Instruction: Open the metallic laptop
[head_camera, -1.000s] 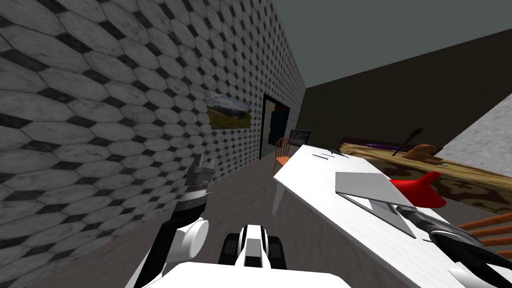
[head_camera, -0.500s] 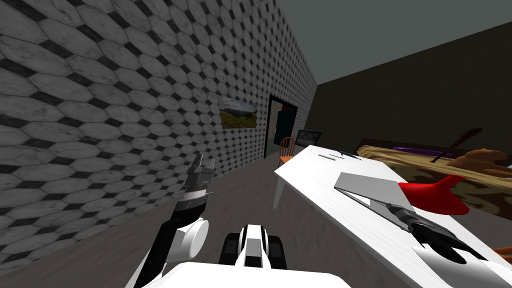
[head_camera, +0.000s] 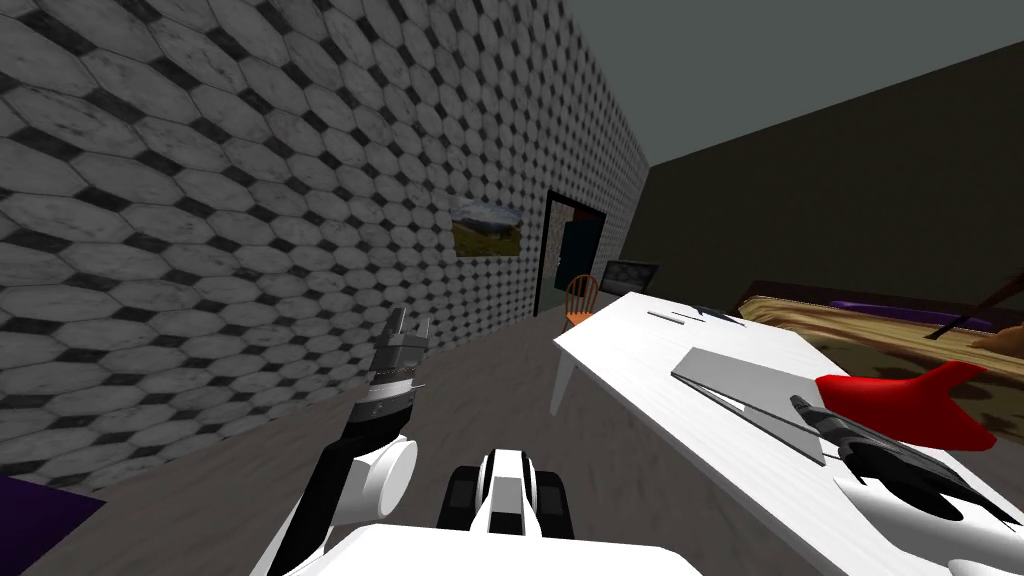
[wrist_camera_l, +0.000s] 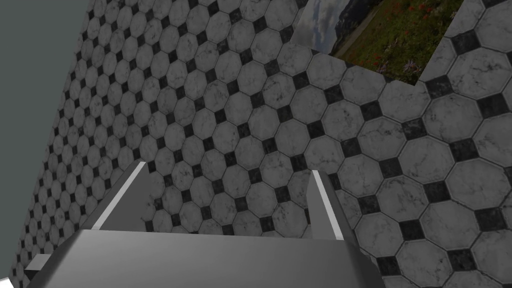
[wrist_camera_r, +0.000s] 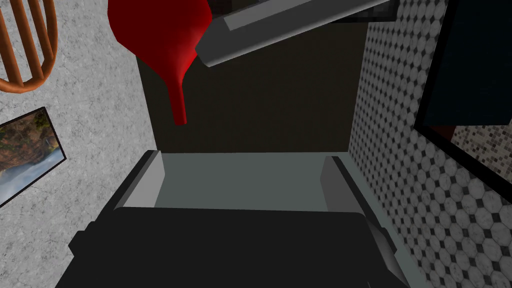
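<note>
1 laptop (head_camera: 745, 375), 1 funnel (head_camera: 900, 410), 1 tbl (head_camera: 640, 350).

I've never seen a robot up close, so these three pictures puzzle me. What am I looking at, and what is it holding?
It is a two-armed robot. One picture comes from a camera on its head, the others from a camera on each wrist. On the white table lies a grey laptop, with a red funnel-shaped thing beside it. The right hand is at the laptop's near edge, fingers apart; the left hand is raised by the tiled wall, open. Nothing is clearly held.
</note>
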